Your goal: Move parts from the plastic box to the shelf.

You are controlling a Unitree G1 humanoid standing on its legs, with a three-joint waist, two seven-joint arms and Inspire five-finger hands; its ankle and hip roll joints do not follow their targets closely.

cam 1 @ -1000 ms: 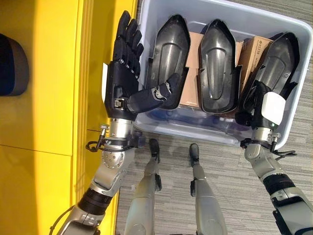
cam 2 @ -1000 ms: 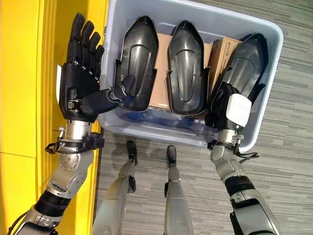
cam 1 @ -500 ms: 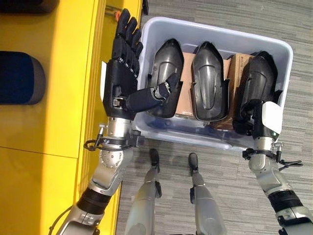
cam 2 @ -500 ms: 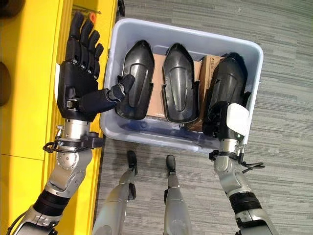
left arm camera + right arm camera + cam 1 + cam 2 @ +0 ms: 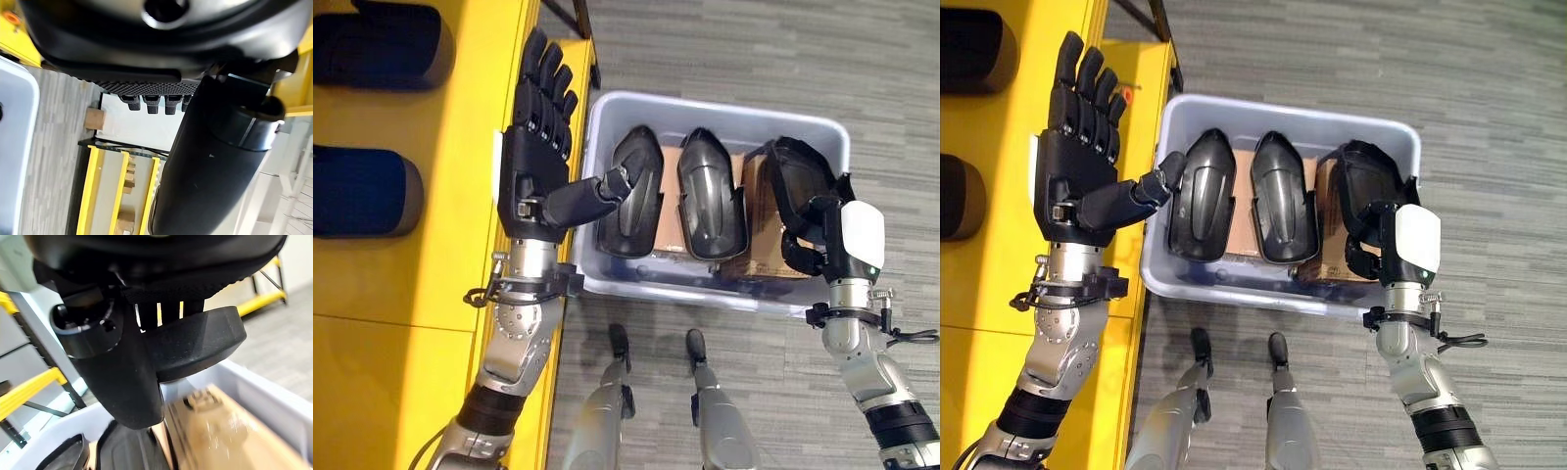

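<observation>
Right hand (image 5: pixel 822 235) clamps a black moulded plastic part (image 5: pixel 795 181), lifting it clear of the pale-grey plastic box (image 5: pixel 720 108). Left hand (image 5: pixel 536 166) is spread open, empty, beside the yellow shelf (image 5: pixel 401 264), likely ready to assist.

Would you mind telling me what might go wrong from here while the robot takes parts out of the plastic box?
1. The right hand grips the rightmost black part near one end; it may tilt or slip.
2. That part is held above the cardboard box, which it could drag or knock.
3. The open left hand has its thumb by the leftmost part, close to the plastic box wall, and could bump either.
</observation>
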